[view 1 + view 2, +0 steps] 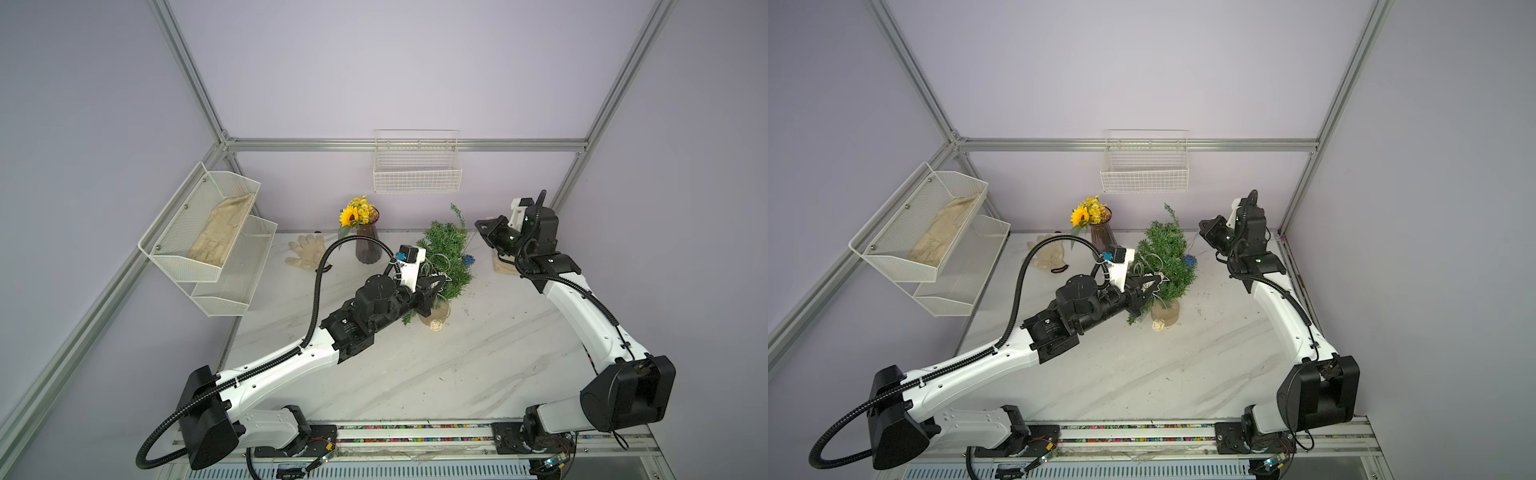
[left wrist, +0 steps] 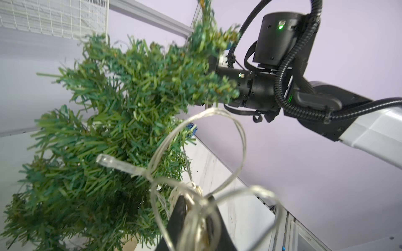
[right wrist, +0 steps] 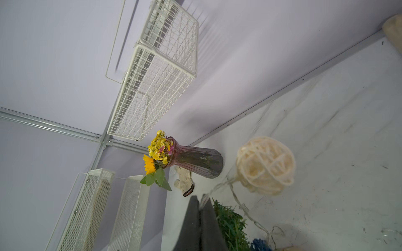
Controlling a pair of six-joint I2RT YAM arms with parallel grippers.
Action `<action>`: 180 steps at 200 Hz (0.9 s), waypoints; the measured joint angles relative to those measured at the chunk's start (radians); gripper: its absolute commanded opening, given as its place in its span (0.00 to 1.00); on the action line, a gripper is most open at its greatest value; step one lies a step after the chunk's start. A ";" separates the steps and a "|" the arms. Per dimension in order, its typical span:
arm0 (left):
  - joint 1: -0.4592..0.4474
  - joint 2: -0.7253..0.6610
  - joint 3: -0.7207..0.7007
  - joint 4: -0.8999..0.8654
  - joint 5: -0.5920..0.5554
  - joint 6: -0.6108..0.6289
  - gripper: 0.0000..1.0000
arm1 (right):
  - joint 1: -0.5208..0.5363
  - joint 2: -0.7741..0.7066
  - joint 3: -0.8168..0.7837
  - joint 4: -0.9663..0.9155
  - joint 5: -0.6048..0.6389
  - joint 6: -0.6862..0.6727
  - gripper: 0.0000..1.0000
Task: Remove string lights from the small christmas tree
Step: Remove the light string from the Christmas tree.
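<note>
The small christmas tree (image 1: pixel 446 253) (image 1: pixel 1167 257) stands on its tan base (image 1: pixel 436 311) at the back middle of the table, leaning slightly. The string lights (image 2: pixel 214 110) hang off it in silvery loops. A cream ball (image 1: pixel 435 325) lies by the base and a blue ball (image 1: pixel 468 259) sits on the tree's right side. My left gripper (image 1: pixel 434 286) (image 2: pixel 196 196) is against the tree's left side, shut on a bunch of wire loops. My right gripper (image 1: pixel 482 226) (image 3: pixel 200 195) is beside the treetop, shut on the wire, with another cream ball (image 3: pixel 265 165) dangling just past it.
A dark vase of yellow flowers (image 1: pixel 368 245) stands left of the tree, with a glove (image 1: pixel 305 251) lying beyond it. A white wire basket (image 1: pixel 417 166) hangs on the back wall. Mesh shelves (image 1: pixel 208 232) are on the left wall. A pale block (image 1: pixel 505 264) lies under my right arm.
</note>
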 measured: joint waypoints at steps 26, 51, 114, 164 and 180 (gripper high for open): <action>0.000 0.000 0.011 0.000 0.004 0.015 0.02 | -0.008 -0.019 0.004 0.016 -0.016 0.003 0.00; -0.001 0.000 0.014 -0.010 0.016 0.026 0.03 | -0.018 -0.061 -0.007 0.018 -0.035 -0.010 0.00; -0.002 0.001 0.145 -0.122 0.074 0.101 0.07 | -0.026 -0.212 -0.097 0.114 -0.118 -0.072 0.00; -0.002 0.005 0.255 -0.188 0.098 0.152 0.05 | -0.026 -0.224 -0.101 0.225 -0.188 -0.108 0.00; -0.002 0.014 0.290 -0.217 0.100 0.169 0.04 | -0.026 -0.223 -0.093 0.247 -0.204 -0.114 0.00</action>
